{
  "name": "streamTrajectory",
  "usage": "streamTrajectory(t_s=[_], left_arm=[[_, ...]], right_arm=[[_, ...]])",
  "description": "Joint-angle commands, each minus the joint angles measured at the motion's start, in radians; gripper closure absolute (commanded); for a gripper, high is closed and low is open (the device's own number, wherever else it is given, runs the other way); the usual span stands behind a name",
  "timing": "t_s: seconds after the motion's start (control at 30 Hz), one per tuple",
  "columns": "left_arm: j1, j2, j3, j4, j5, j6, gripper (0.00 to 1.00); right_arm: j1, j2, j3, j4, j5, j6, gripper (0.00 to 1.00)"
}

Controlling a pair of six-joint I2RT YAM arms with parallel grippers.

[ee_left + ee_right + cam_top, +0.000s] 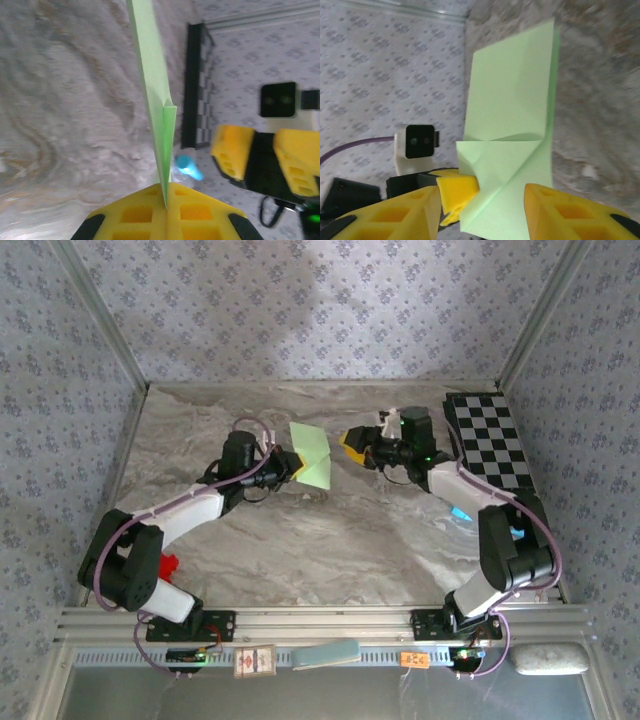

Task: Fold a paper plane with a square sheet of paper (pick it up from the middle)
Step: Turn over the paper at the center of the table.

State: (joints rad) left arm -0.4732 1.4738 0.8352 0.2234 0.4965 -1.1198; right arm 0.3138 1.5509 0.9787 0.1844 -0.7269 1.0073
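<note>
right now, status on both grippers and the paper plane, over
Left gripper shut on the paper plane. Right gripper open, beside the paper, not gripping. Checkerboard far right, apart from both.

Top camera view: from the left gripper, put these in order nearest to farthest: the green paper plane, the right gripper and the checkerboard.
1. The paper plane, in the middle, pinched in the left gripper itself.
2. The right gripper, just right of the paper, jaws open.
3. The checkerboard, lying flat over on the far right side.
</note>
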Motion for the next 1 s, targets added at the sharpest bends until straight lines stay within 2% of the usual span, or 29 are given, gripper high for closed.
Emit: streamTrajectory(t_s=[0.0,0.13,0.27,0.47,0.6,0.67,0.73,0.87,0.97], left_arm=[[-0.004,-0.038,0.133,-0.419,-0.152,0.28,0.96],[-0.038,0.005,0.309,-0.778,-0.407,0.457,0.96],[-0.107,0.098,0.464,-1.009,-0.648,0.564,0.96],[-0.21,0.272,0.633,-1.21,-0.989,0.577,0.97],[-0.272,0.413,0.739,-1.314,-1.125,0.535,0.97],[-0.301,0.483,0.784,-1.334,-1.13,0.515,0.97],[-0.315,0.534,0.809,-1.317,-1.084,0.503,0.96],[-0.318,0.574,0.789,-1.183,-0.849,0.486,0.89],[-0.312,0.586,0.779,-1.105,-0.688,0.477,0.8]], right_arm=[[-0.03,-0.067,0.043,-0.277,0.137,-0.215,0.45],[-0.043,-0.129,0.061,-0.4,0.288,-0.336,0.31],[-0.048,-0.174,0.041,-0.417,0.369,-0.371,0.22],[-0.071,-0.203,0.008,-0.427,0.398,-0.394,0.21],[-0.093,-0.224,-0.02,-0.434,0.419,-0.386,0.21],[-0.11,-0.236,-0.036,-0.433,0.419,-0.36,0.21],[-0.123,-0.247,-0.051,-0.433,0.423,-0.349,0.22],[-0.15,-0.263,-0.075,-0.43,0.424,-0.329,0.22],[-0.156,-0.262,-0.089,-0.425,0.419,-0.325,0.22]])
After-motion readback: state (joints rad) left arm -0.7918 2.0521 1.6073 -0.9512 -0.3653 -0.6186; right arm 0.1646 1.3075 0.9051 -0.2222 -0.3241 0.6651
